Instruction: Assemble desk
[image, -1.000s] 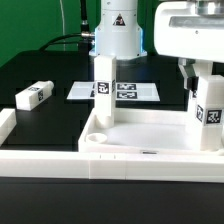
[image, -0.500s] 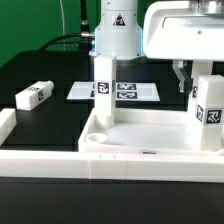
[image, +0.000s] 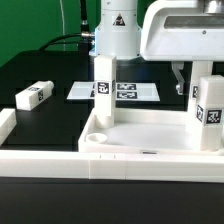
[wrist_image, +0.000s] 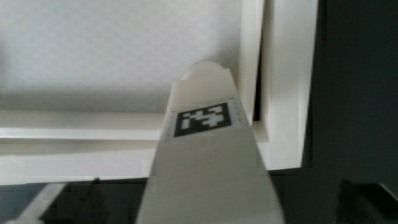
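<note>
Jaws wide open, holding nothing, near upright leg (image: 207, 110). Could bump and tip it off desk top (image: 150, 135).

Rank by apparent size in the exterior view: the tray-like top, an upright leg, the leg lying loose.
1. Tray-like top, clearly largest.
2. Upright leg.
3. Loose leg looks smaller, but it lies angled, so the legs may match.

From my screen I see a black table (image: 45, 70) filling the workspace, with a green wall (image: 35, 22) behind it (flat, evenly lit, no shadows worth noting). A dark cable (image: 62, 42) trails along the table's far edge. The marker board (image: 135, 91) lies flat mid-table.
</note>
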